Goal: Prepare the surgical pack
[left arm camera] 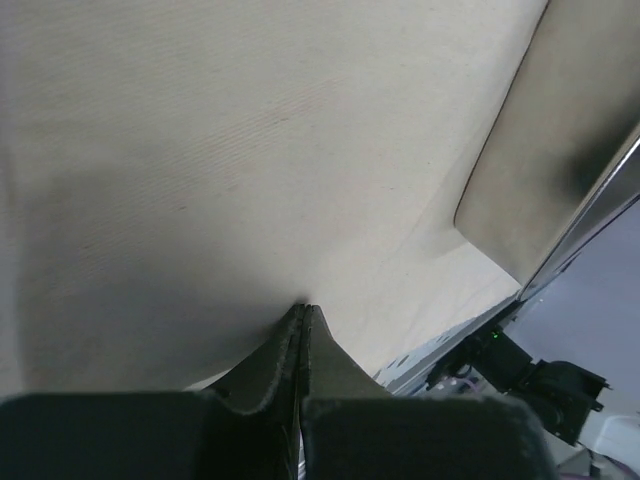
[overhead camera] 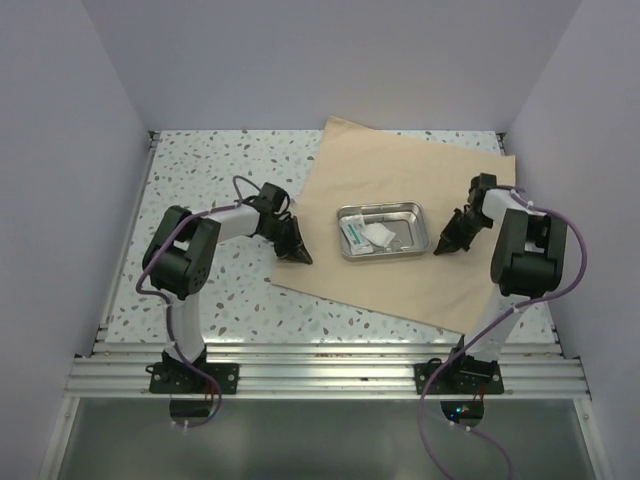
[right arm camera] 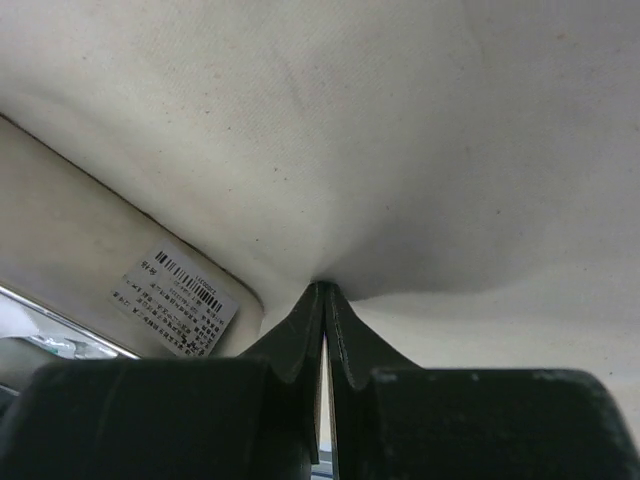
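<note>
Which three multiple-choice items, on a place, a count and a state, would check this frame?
1. Where is the metal tray?
A. On the wrap sheet, between the left gripper and right gripper.
B. On bare table.
C. Held by one arm.
2. How many grippers have tips down at the sheet?
A. None.
B. One.
C. Two.
3. How does the sheet lie?
A. Bundled over the tray.
B. Spread flat.
C. Rolled up.
Answers: 1 A, the top view shows it mid-sheet; 2 C, both wrist views show closed fingertips at the sheet; 3 B, its corners lie open around the tray.
</note>
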You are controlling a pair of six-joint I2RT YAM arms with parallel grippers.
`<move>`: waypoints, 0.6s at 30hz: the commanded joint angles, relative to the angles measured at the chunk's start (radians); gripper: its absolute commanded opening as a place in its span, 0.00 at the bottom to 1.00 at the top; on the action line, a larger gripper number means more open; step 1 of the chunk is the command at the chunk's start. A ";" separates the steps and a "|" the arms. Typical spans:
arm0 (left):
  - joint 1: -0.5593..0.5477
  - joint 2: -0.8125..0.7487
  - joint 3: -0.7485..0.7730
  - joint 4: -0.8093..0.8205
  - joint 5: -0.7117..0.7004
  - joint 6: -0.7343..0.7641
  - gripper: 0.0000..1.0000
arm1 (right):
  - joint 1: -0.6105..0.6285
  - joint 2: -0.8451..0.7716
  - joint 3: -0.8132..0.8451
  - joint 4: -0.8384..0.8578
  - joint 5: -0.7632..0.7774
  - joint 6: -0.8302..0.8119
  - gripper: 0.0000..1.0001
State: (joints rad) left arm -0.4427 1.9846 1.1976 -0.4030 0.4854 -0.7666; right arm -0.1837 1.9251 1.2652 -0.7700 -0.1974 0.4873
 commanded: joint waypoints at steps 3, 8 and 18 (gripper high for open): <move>0.125 0.036 -0.099 -0.138 -0.194 0.095 0.00 | 0.047 -0.011 -0.122 0.097 -0.030 0.013 0.04; 0.197 0.101 -0.057 -0.236 -0.280 0.156 0.00 | 0.176 -0.017 -0.213 0.155 -0.068 0.068 0.04; 0.495 0.120 0.039 -0.313 -0.400 0.259 0.00 | 0.477 -0.066 -0.198 0.206 -0.211 0.244 0.06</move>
State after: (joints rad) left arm -0.0471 2.0075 1.2663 -0.6495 0.4740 -0.6395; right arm 0.2386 1.8397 1.0775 -0.5652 -0.3763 0.6727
